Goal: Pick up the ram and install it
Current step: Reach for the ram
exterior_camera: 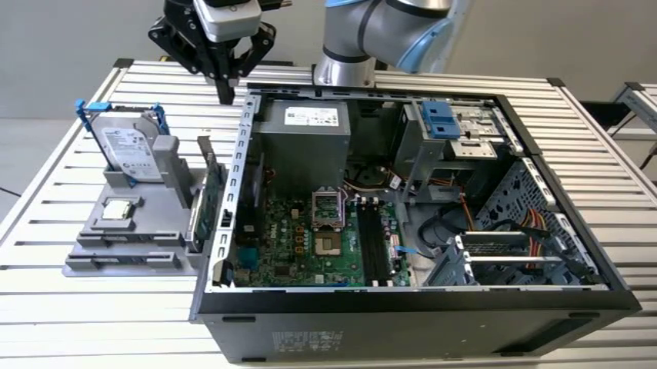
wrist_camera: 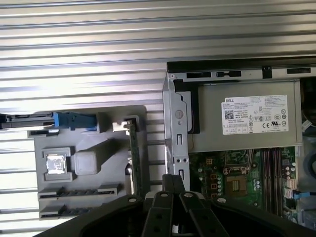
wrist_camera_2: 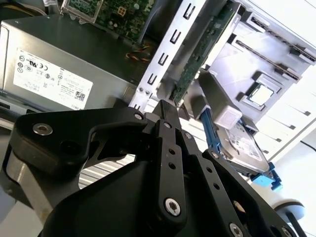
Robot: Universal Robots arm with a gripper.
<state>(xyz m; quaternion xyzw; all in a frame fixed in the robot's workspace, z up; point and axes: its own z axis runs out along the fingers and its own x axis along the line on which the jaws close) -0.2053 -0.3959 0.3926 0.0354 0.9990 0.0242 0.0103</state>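
a ribbed silver table [exterior_camera: 82, 323] is carrying an open black computer case [exterior_camera: 411, 306] and a grey plastic holder [exterior_camera: 113, 265]. the black gripper [exterior_camera: 226, 96] is hanging above, fingers clenched empty. the thin green-blue expansion card [exterior_camera: 205, 219] is standing edgewise in the holder.

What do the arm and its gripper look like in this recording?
The arm is made of thick silver-grey tube segments with a pale blue joint cap. The gripper is matte black below a pale grey body. Its hinged linkage bars, studded with small silver screws, taper to slim fingers.
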